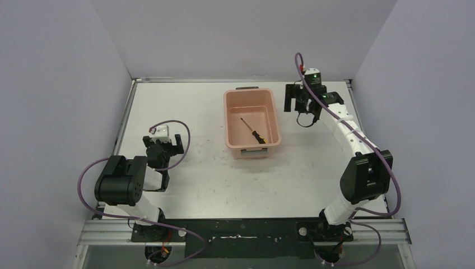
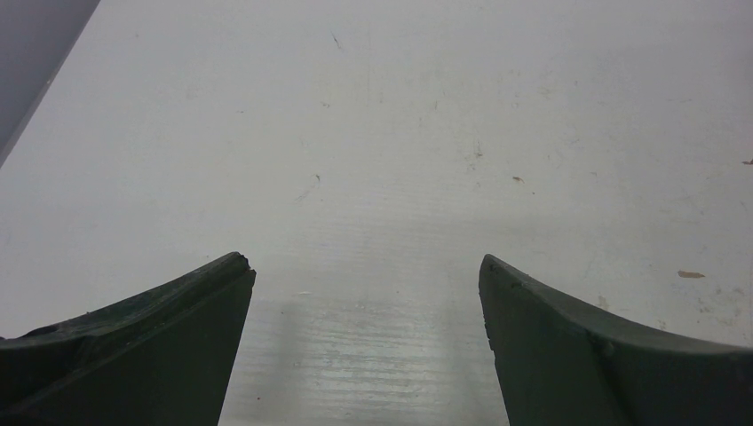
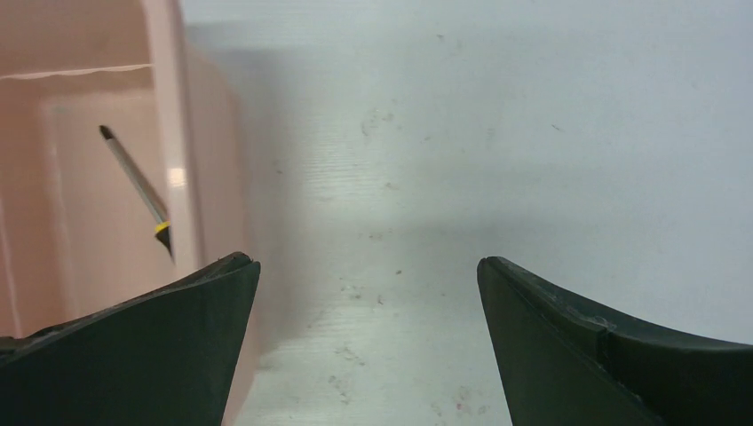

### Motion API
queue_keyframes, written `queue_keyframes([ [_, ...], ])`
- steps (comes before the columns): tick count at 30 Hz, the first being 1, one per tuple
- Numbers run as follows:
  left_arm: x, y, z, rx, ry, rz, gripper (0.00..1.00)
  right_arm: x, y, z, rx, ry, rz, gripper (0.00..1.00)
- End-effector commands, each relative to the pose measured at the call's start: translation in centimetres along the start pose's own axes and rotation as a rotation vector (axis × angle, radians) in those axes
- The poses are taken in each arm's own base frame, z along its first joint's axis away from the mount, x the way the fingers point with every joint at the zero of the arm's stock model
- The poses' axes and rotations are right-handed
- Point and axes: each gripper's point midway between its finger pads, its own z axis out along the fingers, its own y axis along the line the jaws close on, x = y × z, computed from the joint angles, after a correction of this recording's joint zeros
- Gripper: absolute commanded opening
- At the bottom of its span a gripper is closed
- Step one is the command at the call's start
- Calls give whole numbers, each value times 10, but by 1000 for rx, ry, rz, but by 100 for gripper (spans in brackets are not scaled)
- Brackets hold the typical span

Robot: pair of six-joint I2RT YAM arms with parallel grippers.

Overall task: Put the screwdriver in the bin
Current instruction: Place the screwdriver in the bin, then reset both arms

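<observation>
Inside the salmon-pink bin [image 1: 228, 126] at mid-table, the screwdriver [image 1: 253, 130] lay diagonally on the floor, its yellow-and-black handle toward the near right corner. Just off the bin's right wall, the right gripper [image 3: 368, 284] hovered with its fingers spread wide and holding nothing, while the left gripper [image 2: 367, 284], likewise parted, sat well apart over the table's left side. Scuffed white table [image 1: 196, 168] showed on every side of the bin, hemmed by pale grey walls [image 1: 56, 84] at left, right and back.
</observation>
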Motion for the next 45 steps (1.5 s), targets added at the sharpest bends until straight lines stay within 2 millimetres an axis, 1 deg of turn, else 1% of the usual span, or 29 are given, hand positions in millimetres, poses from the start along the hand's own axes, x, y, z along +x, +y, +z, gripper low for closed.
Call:
queue_keyframes([
  [1,-16,-2,5,8,-52,3,97,-14,-33,-14,13,-69,20,100],
  [5,-17,-2,5,8,-53,3,97,-12,-58,-17,11,-81,52,100],
  [9,-17,-2,5,9,-53,3,97,-15,-71,-25,24,-108,59,100],
  [13,-17,-2,5,8,-53,2,97,-20,-71,-34,19,-142,57,100],
  [21,-16,-2,5,9,-52,2,97,-26,-68,-43,0,-173,52,100],
  [26,-17,-2,5,9,-53,3,97,-26,-66,-44,-17,-176,52,100],
  [32,-16,-2,5,8,-51,3,97,-25,-67,-45,-9,-177,57,100],
  [37,-17,-2,5,9,-54,3,97,-28,-68,-46,-1,-177,52,100],
  [39,-17,-2,5,9,-53,3,97,-25,-68,-47,-1,-177,51,100],
  [45,-16,-2,5,8,-53,2,97,-33,-68,-52,-3,-203,50,100],
])
